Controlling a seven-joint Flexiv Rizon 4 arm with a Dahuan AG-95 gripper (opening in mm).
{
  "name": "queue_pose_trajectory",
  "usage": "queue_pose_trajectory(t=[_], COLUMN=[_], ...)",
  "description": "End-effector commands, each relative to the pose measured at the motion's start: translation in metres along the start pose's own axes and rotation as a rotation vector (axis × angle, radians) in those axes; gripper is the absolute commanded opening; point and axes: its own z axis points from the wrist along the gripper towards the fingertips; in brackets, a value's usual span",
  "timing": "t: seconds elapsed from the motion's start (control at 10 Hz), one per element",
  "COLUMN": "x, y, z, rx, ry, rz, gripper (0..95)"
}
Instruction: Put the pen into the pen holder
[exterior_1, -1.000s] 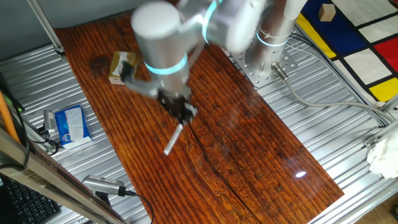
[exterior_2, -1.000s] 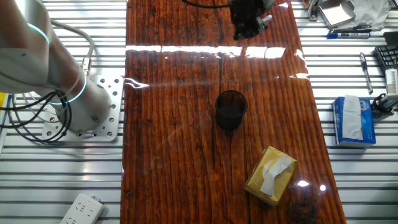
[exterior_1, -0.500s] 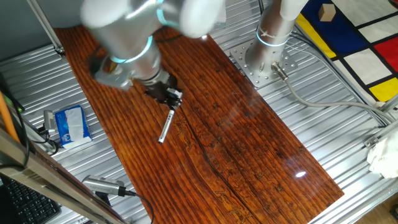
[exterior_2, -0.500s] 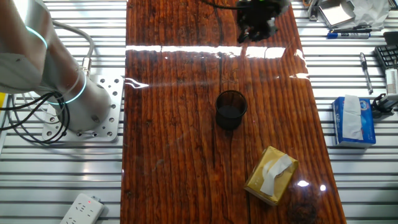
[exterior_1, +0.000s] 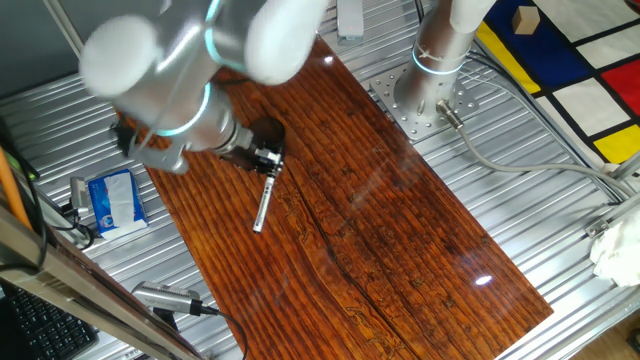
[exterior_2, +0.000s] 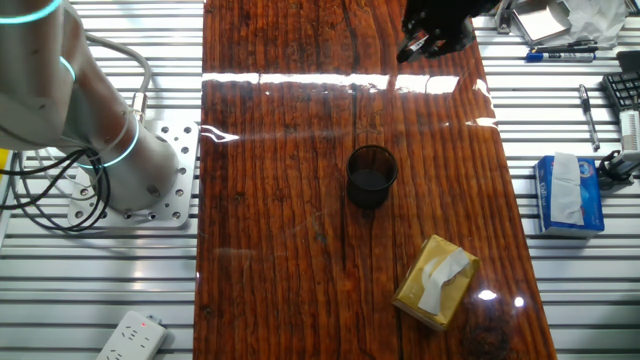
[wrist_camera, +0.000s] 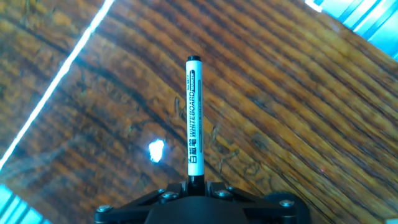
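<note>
gripping the slim white whiteboard pen (wrist_camera: 194, 118) by its black end, the black two-finger gripper (exterior_1: 268, 162) holds it above the wooden table (exterior_2: 300, 250), away from the short black round cup (exterior_2: 371, 177); light, stiff, probably slippery plastic.

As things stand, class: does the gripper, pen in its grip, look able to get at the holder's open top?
Probably yes. The gripper holds the pen over the far end of the table. The holder stands upright and open with bare wood around it; the box sits beyond it, apart.
</note>
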Motion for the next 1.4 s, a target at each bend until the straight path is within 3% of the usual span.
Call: queue_pose_trajectory(t=[0.1, 0.4, 0.8, 1.1, 1.4], x=[0.005, 0.012, 0.037, 0.048, 0.067], y=[0.001, 0.001, -0.009, -0.015, -0.025], z=[0.004, 0.008, 0.015, 0.021, 0.034], rx=[0.042, 0.049, 0.048, 0.050, 0.059], ry=[-0.030, -0.041, -0.036, -0.037, -0.044], rz=[0.000, -0.011, -0.066, -0.095, -0.147], gripper=[0.0, 0.0, 0.0, 0.0, 0.0])
